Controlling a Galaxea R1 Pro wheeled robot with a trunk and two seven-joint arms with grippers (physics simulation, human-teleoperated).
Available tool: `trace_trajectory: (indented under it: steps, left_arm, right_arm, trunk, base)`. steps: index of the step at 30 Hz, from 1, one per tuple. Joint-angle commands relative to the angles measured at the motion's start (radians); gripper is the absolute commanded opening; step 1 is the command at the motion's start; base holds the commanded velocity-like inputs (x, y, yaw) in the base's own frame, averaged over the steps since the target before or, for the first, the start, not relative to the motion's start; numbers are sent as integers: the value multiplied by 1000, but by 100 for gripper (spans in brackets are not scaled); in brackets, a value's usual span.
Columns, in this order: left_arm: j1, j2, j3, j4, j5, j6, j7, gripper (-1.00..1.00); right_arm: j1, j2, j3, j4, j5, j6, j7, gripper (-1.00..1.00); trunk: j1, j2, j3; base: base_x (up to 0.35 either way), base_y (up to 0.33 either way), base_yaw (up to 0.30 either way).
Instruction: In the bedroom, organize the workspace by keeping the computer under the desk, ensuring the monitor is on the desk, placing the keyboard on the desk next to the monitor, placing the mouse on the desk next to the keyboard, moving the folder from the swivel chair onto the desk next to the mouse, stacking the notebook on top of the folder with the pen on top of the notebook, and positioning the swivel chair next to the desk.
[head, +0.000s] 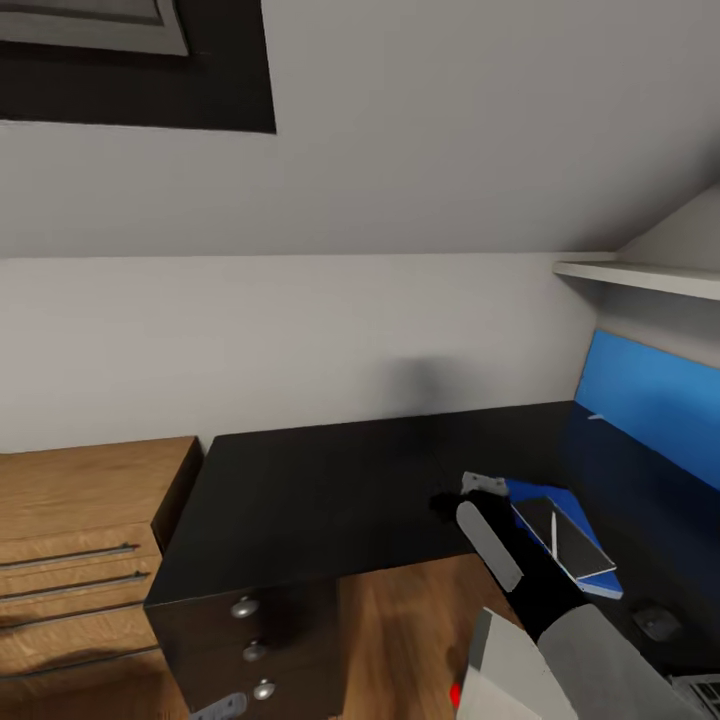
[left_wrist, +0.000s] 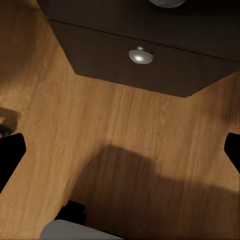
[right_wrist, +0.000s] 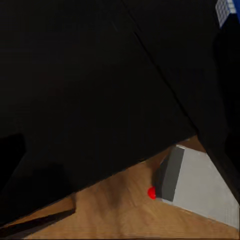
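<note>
Hovering over your black table (head: 320, 490), the right tool (head: 483, 487), state unclear, nears a blue flat folder (head: 578, 520); left tool's fingers (left_wrist: 10, 155) apart.

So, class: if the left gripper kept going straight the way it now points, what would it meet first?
Most likely the wooden floor, just in front of the dark drawer front with its round knob; depth is hard to judge.

Notebook (head: 561, 535) (pen (head: 553, 534) atop) on blue folder (head: 580, 540), black desk (head: 330, 490).
</note>
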Motion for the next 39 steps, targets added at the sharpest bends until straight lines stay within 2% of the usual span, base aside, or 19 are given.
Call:
trace_trajectory:
  steps: [1,3,7,17,24,30,39]
  left_arm:
    - [-1,1,-5,-2,5,1,8,100]
    - [-1,1,-5,-1,3,-2,8,100]
    - [-1,1,-5,-1,2,-3,9,100]
    - [-1,1,-5,-1,1,-4,9,100]
    - [-1,1,-5,-1,1,-5,9,100]
    - [-1,1,-5,-1,1,-4,9,100]
    - [-1,0,-5,1,2,-4,9,100]
  right_arm:
    - [-1,-1,18,-2,-7,2,-12,100]
    - [-1,-1,52,-6,-6,-3,-14,100]
    - [-1,0,72,-11,-8,-8,-14,100]
    - [-1,1,79,-11,-9,-10,-14,100]
    - [0,11,80,-11,-7,-11,-15,100]
    - [0,13,114,-9,-7,-16,-15,100]
    - [0,14,130,0,-9,-44,-10,100]
  trunk:
    - [0,-1,-1]
    - [0,-1,-1]
    - [0,-1,-3]
    - [0,-1,-6]
    - [0,-1,-6]
    - [0,-1,-6]
    - [0,-1,-6]
  base:
    - [-294,0,214]
    - [-314,0,192]
    - [-328,0,109]
    - [-335,0,12]
    - [-336,0,1]
    - [-336,0,23]
    - [-271,-29,4]
